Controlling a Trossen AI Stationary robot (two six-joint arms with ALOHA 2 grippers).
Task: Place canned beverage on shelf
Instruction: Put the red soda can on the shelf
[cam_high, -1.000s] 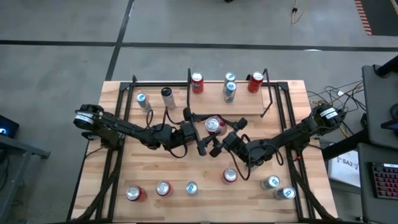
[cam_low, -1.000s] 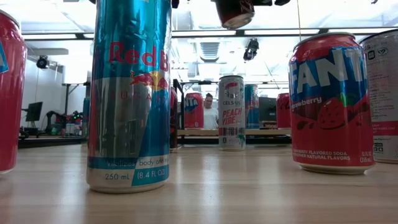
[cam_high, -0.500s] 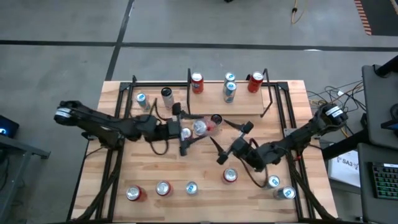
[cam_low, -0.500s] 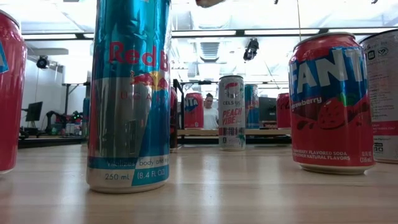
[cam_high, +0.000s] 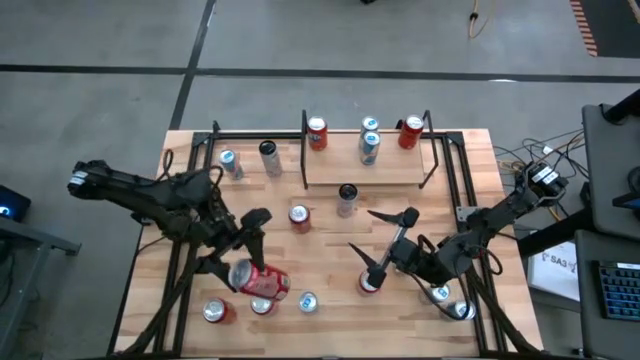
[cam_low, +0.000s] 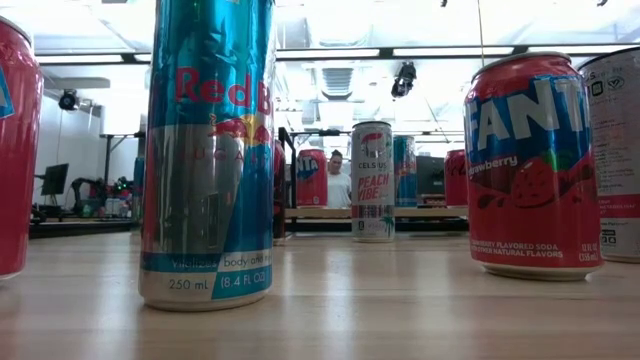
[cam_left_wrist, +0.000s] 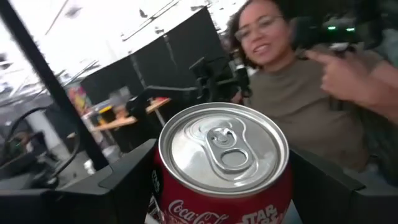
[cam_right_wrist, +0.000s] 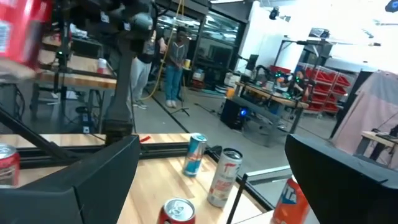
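While clamped between the left gripper's (cam_high: 243, 262) jaws, a red Coca-Cola can (cam_left_wrist: 222, 163); right gripper's (cam_high: 385, 240) jaws apart, empty.

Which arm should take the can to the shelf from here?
Left, probably. The left gripper is already shut on the Coke can; the right gripper hangs open and empty, though nearer the shelf.

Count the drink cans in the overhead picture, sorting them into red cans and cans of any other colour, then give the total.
Red cans: 7, counting the Coca-Cola can held in the left claw
Other cans (blue, silver or dark): 8
Total: 15
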